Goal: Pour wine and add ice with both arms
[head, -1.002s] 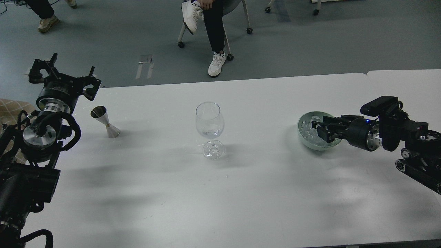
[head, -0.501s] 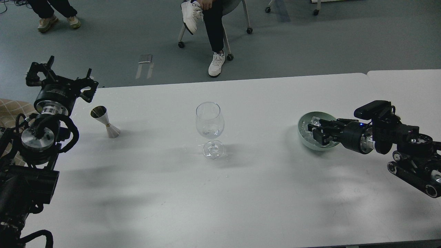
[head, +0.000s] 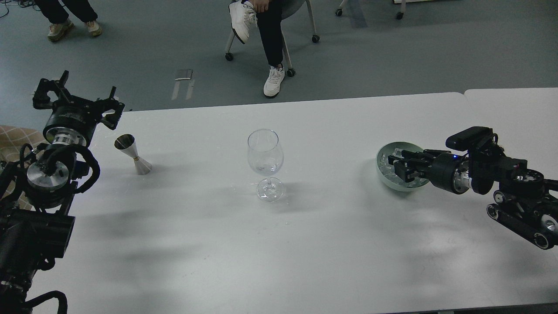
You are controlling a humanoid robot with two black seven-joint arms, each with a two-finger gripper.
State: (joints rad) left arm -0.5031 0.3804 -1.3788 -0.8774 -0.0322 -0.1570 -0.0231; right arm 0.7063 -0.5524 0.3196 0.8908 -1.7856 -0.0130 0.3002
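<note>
A clear stemmed glass (head: 265,152) stands at the middle of the white table (head: 305,244). Its bowl looks empty. A pale green bowl (head: 383,178) at the right holds several clear ice cubes (head: 385,162). My right gripper (head: 396,166) reaches into the bowl from the right, its fingers nearly closed among the ice; no cube shows gripped. My left gripper (head: 78,97) is open and empty beyond the table's far left corner. A steel jigger (head: 133,154) stands to its lower right on the table.
A second white table (head: 514,104) adjoins at the far right. A seated person's legs and a wheeled chair (head: 270,39) are on the grey floor beyond the table. Another person's feet (head: 72,28) show at the top left.
My right arm has dropped and pushed left, so its gripper sits lower and deeper in the bowl. My left gripper shifted slightly left. The glass and jigger have not moved.
</note>
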